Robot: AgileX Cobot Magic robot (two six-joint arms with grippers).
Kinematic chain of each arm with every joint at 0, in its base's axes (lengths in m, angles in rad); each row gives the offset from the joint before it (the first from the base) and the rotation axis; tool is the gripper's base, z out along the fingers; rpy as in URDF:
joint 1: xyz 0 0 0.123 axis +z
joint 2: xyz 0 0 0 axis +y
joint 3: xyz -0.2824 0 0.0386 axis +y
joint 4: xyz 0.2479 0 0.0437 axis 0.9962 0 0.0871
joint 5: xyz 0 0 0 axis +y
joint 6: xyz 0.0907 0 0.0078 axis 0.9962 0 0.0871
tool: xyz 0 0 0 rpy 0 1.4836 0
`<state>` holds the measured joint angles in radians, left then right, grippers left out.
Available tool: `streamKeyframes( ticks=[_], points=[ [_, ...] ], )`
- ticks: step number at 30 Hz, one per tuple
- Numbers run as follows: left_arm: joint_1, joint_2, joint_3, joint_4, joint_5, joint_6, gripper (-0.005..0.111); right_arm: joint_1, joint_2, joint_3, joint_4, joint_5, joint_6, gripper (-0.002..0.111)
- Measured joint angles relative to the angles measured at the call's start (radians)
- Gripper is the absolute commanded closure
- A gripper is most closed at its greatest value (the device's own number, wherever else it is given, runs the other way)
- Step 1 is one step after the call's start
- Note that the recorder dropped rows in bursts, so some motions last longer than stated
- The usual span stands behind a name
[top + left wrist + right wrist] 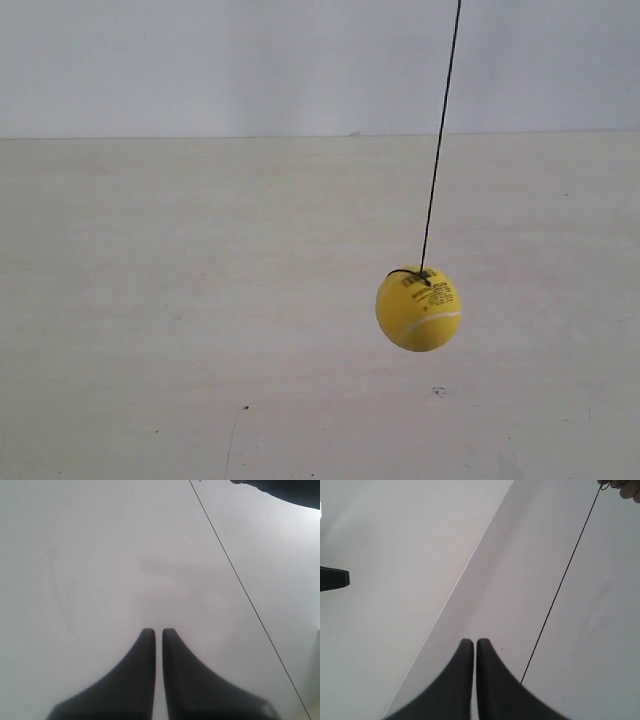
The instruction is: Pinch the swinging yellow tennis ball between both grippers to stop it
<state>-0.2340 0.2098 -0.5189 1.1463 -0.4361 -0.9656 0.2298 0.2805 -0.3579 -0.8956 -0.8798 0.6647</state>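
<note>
The yellow tennis ball [419,309] hangs on a thin dark string [439,140] above the pale table, right of centre in the exterior view, with its black label facing up. Neither gripper shows in that view. In the left wrist view my left gripper [158,630] is shut, its black jaws almost touching with nothing between them. My right gripper [474,641] is shut and empty too. The string [560,585] crosses the right wrist view beside the jaws, ending at a dark rounded shape [625,487] at the frame's corner. The ball's yellow shows in neither wrist view.
The pale table [200,330] meets a white wall [200,60] behind it. A thin dark line [240,580] crosses the left wrist view, under a dark blurred shape [285,489]. A black part [332,578] juts in at the right wrist view's edge.
</note>
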Motion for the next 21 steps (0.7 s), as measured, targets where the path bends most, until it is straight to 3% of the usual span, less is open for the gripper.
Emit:
streamKeyframes(
  ticks=[7, 14, 16, 21],
  points=[
    [0.000, 0.000, 0.000, 0.000, 0.000, 0.000, 0.102, 0.000, 0.000, 0.000, 0.064, 0.129, -0.091, 0.108],
    [0.000, 0.000, 0.000, 0.000, 0.000, 0.000, 0.102, -0.012, -0.021, 0.000, 0.361, 0.750, -0.254, 0.108],
    [0.000, 0.000, 0.000, 0.000, -0.001, 0.000, 0.102, -0.047, -0.046, 0.000, 0.404, 0.880, -0.300, 0.108],
    [0.000, 0.000, 0.000, 0.000, -0.001, 0.000, 0.102, -0.199, -0.099, 0.000, 0.503, 1.002, -0.368, 0.108]
  ],
)
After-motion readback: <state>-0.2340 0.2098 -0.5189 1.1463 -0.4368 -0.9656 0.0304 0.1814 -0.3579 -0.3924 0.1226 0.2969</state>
